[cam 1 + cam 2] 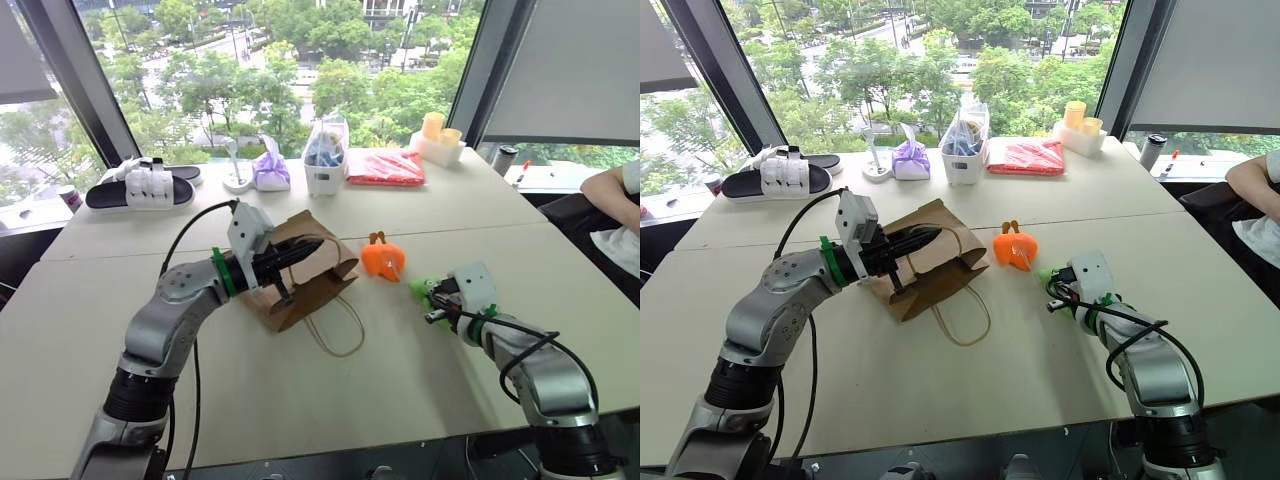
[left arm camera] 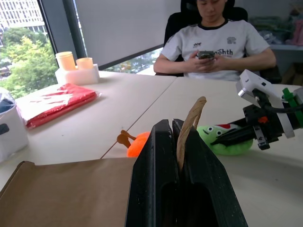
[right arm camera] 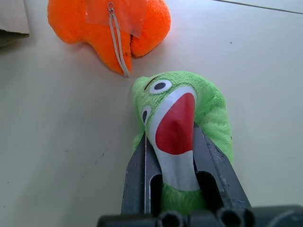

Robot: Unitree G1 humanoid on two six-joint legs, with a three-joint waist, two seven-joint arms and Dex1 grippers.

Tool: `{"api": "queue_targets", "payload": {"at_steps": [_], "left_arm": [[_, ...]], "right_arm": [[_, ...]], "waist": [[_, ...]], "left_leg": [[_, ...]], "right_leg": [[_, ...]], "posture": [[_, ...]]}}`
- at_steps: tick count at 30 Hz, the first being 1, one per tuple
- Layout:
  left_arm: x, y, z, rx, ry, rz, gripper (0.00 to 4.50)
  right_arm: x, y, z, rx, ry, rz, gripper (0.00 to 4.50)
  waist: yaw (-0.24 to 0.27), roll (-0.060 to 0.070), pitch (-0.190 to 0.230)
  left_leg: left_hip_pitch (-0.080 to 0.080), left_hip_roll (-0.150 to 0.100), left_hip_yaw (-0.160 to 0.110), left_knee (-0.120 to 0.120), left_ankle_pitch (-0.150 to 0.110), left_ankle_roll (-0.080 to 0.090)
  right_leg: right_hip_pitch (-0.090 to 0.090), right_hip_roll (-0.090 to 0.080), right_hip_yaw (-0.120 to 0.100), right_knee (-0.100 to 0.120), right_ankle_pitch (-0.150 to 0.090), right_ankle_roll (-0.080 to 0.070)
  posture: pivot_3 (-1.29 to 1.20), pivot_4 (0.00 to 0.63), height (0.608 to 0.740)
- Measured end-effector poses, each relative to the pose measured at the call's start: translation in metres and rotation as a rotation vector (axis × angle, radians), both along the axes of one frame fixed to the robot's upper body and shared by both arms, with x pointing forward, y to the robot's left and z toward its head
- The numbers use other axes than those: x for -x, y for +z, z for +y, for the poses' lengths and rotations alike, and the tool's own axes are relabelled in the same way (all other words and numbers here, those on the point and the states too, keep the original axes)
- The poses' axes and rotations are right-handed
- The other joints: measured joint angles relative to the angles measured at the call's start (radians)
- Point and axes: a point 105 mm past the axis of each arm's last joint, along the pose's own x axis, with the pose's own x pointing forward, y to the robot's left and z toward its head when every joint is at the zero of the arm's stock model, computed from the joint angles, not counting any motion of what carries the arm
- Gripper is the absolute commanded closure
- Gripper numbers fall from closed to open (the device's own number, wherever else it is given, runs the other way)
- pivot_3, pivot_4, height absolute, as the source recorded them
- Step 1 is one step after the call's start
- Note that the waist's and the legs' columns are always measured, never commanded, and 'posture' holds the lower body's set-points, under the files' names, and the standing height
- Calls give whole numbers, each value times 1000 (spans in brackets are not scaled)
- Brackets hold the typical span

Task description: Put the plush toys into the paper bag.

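Paper bag (image 1: 300, 272) lying on table (image 1: 400, 390), handle (image 2: 189, 125) pinched in left gripper (image 1: 285, 258). Orange toy (image 1: 383, 259) loose beside bag. Green toy (image 3: 182, 127) squeezed by right gripper (image 3: 182, 156); shallow hold, may slip when lifted.

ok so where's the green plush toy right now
In the left eye view the green plush toy lies on the table's right side, pinched between the right gripper's fingers, right of the orange plush toy.

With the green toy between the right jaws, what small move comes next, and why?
Probably lift the green plush toy off the table toward the paper bag: the right gripper is shut on it, and the left gripper holds the bag's handle.
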Motion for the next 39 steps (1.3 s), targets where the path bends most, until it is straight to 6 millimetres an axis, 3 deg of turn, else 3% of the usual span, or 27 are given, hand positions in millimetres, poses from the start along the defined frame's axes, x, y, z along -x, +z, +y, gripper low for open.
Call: {"api": "queue_targets", "payload": {"at_steps": [3, 6, 8, 11, 15, 23, 30, 35, 39], "left_arm": [[0, 1, 1, 9, 2, 6, 4500], [-1, 3, 1, 18, 2, 17, 4500], [-2, 7, 2, 31, 5, 22, 4500], [-4, 16, 5, 60, 14, 17, 4500], [-4, 16, 4, 74, 8, 38, 4500], [8, 21, -5, 89, -36, 44, 4500], [6, 24, -7, 124, -18, 47, 4500], [5, 26, -7, 137, -12, 48, 4500], [4, 25, -6, 138, -10, 50, 4500]], "right_arm": [[5, 14, 23, -73, 131, -18, 4462], [18, 45, 63, -127, 347, -98, 4462], [29, 54, 92, -158, 479, -119, 4462], [36, 45, 127, -212, 583, -84, 4462], [23, 39, 163, -210, 636, -99, 4462], [-13, 38, 198, -197, 615, -193, 4462], [-26, 34, 236, -265, 657, -217, 4462], [-32, 30, 250, -289, 693, -259, 4462], [-33, 20, 251, -286, 717, -259, 2687]], "waist": [[-3, 0, 0], [-4, 0, 0], [-3, -1, 0], [-2, -1, 0], [-2, -1, 0], [-5, -1, 0], [-9, 0, 0], [-8, 0, 0], [-10, 0, 0]], "left_leg": [[0, 0, 0, 0, 0, 0], [0, 1, -1, 0, 0, 0], [0, 1, -2, 0, 0, 0], [0, 1, -2, 0, 0, 0], [0, 0, -3, 1, 0, 0], [0, 0, -3, -1, 3, -5], [0, 0, -4, -2, 3, -6], [0, 0, -4, -2, 3, -6], [0, 0, -4, -2, 3, -6]], "right_leg": [[0, 0, 0, 0, 0, 0], [0, 1, -1, 0, 0, 0], [0, 1, -1, 0, 0, 0], [0, 1, -1, 0, 0, 0], [0, 1, -1, 0, 0, 0], [-1, 1, -1, 0, 0, 0], [-2, 1, -1, 1, 0, 0], [-2, 1, 0, 1, 0, 0], [-2, 1, 0, 1, 0, 0]], "posture": [[0, 150, 740], [0, 150, 740], [0, 150, 740], [0, 150, 740], [0, 150, 740], [0, 150, 740], [0, 150, 740], [0, 150, 740], [0, 150, 740]]}}
